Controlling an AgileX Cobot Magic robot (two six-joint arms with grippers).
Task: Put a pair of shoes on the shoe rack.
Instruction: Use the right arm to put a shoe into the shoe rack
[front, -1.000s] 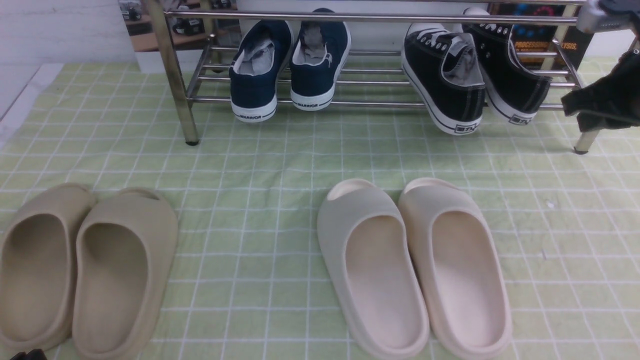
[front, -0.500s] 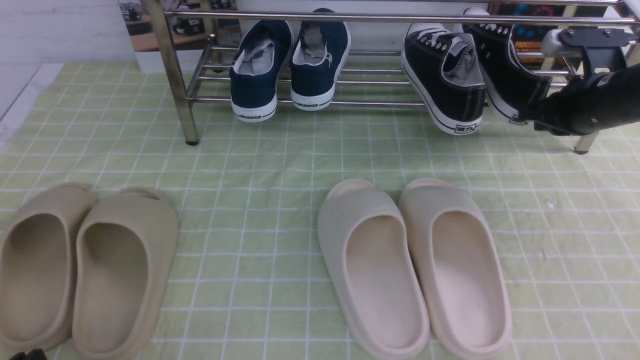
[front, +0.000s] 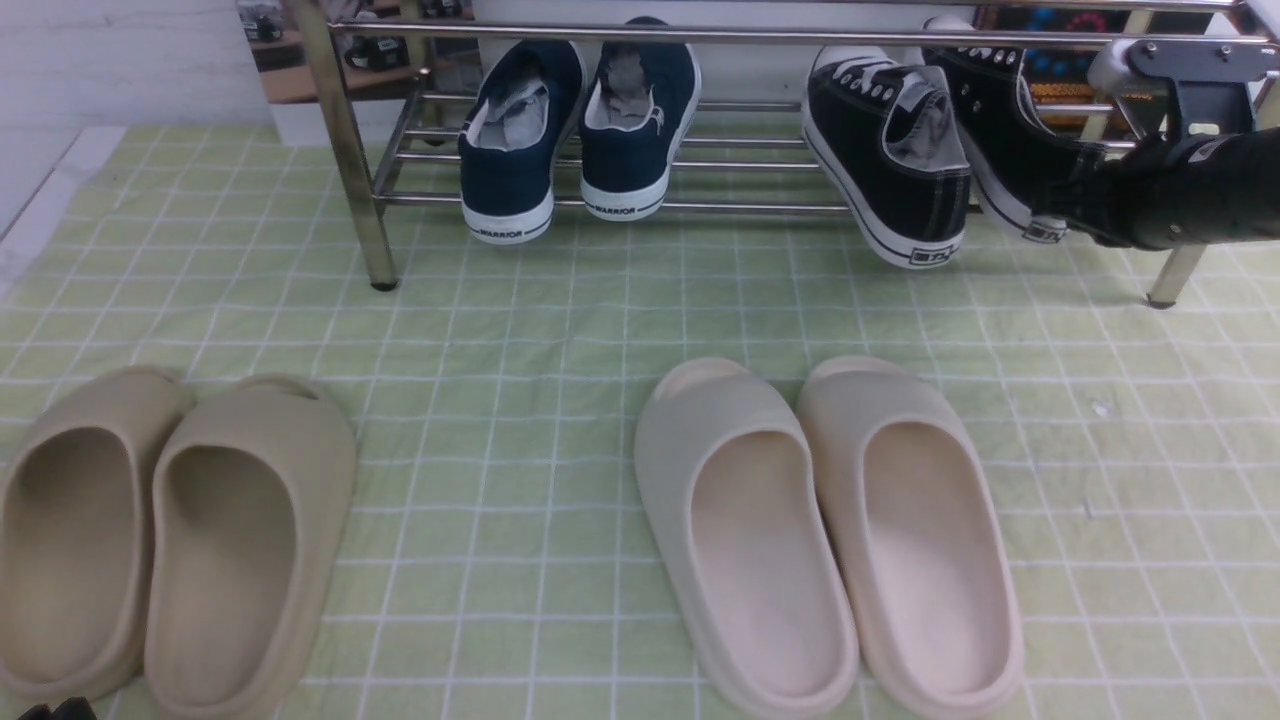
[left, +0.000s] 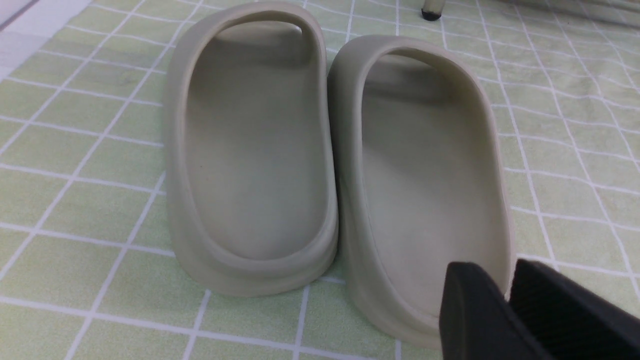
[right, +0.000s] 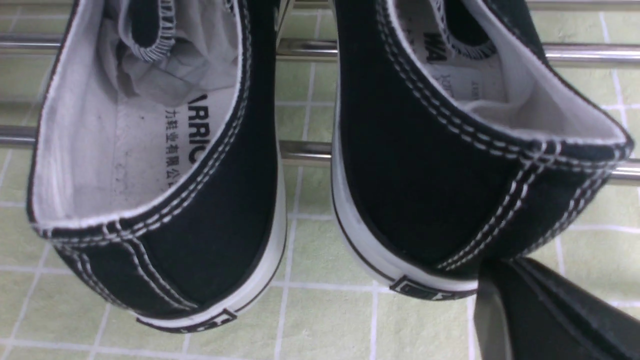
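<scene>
**Item: black shoes** (front: 890, 150), pr. On rack (front: 350, 150), lower shelf, R part, side by side, toes to the back, heels hanging over the front bar. R-hand shoe (front: 1010, 140) leans more than its mate.

**R gripper** (right: 500, 280): fingers pressed together, nothing between them, at the heel sole of the R-hand shoe. Contact looks likely but can't confirm. Seen also in front view (front: 1078, 200).

**L gripper** (left: 502, 285): fingers (left: 470, 310) a little apart, narrow gap, over the heel rim of a beige slipper. Can't tell if touching.

**Other stock:**
- navy shoes (front: 575, 130), pr., same shelf, L of the black pr., well apart.
- beige slippers (front: 170, 540), pr., near L on cloth (front: 560, 330).
- cream slippers (front: 830, 530), pr., near centre-R on cloth.
</scene>
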